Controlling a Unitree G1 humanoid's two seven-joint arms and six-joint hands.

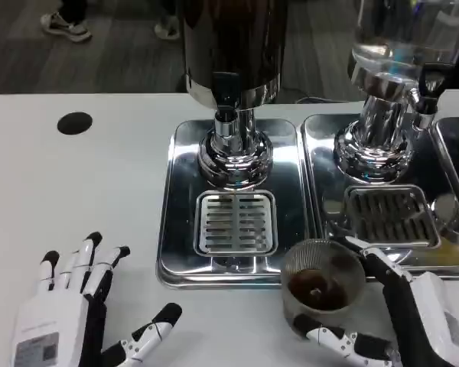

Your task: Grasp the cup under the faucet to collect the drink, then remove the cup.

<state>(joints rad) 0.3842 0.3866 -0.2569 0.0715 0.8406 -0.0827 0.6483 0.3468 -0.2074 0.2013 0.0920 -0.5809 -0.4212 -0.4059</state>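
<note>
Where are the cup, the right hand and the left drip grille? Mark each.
cup (322,264): head view, ribbed glass rim.
right hand (413,313): head view, black palm beside the cup.
left drip grille (236,223): head view, slotted middle.
</note>
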